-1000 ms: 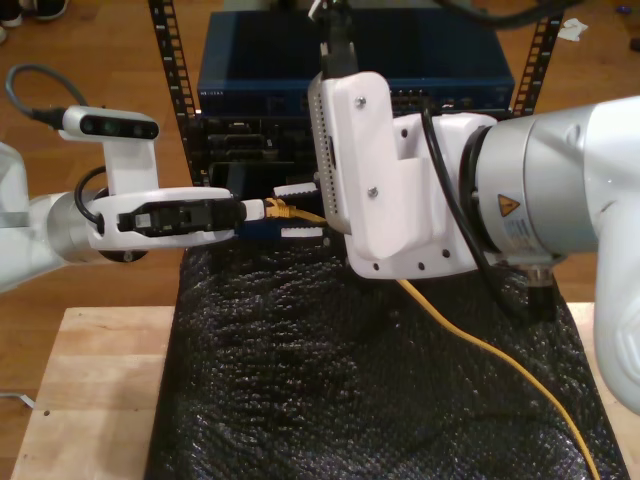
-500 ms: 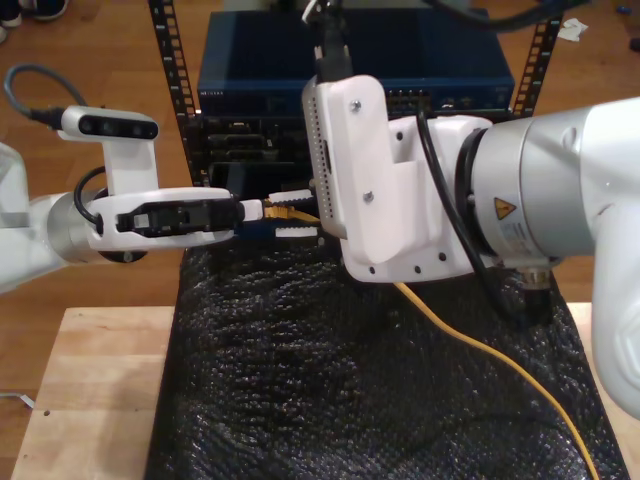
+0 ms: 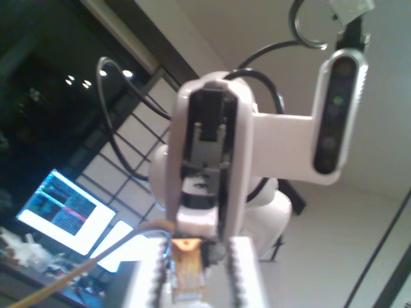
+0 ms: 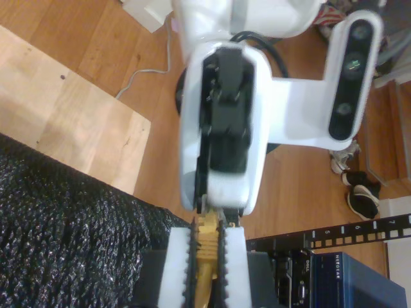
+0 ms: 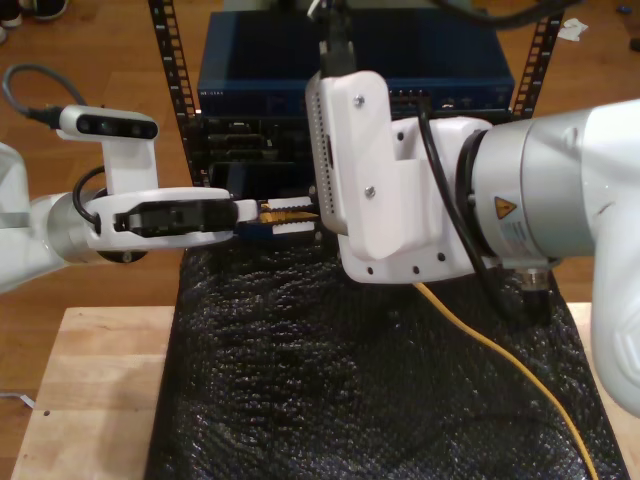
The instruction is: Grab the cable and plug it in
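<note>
The yellow-orange cable (image 5: pixel 275 210) has its plug end held in the air between my two grippers, in front of the rack; the rest trails down over the mat toward the exterior view's lower right. My first gripper (image 5: pixel 250 210), on the arm at the exterior view's left, is shut on the plug tip (image 3: pixel 189 256). My second gripper (image 5: pixel 295 213), on the big arm at the exterior view's right, faces it. Its ridged white fingers (image 4: pixel 183 269) are shut on the yellow boot (image 4: pixel 205 256) just behind the plug.
A blue network switch (image 5: pixel 350 60) sits in the black rack (image 5: pixel 240 140) behind the grippers. A black bubble-wrap mat (image 5: pixel 330 380) covers the wooden table (image 5: pixel 90 380). The second arm's bulky wrist (image 5: pixel 400 180) hides part of the rack front.
My second gripper's fingers have come together from a wide gap onto the cable behind the plug. My first gripper has held its place.
</note>
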Motion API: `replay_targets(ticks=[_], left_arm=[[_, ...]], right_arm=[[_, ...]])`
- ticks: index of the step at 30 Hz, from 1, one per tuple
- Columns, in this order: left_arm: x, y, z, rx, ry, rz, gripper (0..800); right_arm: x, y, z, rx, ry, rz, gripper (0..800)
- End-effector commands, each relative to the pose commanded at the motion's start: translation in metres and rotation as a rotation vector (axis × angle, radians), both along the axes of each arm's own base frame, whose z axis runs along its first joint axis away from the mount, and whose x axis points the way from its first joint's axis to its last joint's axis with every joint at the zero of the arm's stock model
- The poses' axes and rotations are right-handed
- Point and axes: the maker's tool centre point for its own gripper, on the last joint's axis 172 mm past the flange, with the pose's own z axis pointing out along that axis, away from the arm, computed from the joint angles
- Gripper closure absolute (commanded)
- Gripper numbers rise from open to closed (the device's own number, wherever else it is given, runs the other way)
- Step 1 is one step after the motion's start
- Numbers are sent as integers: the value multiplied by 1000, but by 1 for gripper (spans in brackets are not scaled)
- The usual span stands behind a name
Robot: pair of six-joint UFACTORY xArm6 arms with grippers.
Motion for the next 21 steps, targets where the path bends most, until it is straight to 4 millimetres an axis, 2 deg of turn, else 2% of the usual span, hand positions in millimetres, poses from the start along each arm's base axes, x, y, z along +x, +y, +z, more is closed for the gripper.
replay_targets(ticks=[11,14,21], left_arm=[[2,1,1,-6,3,7,222],[5,1,3,-12,-2,20,146],[8,-1,2,-1,-6,32,72]], right_arm=[[2,1,-4,-4,9,-3,798],[2,0,-1,1,9,-7,798],[5,-1,9,12,-5,-13,798]])
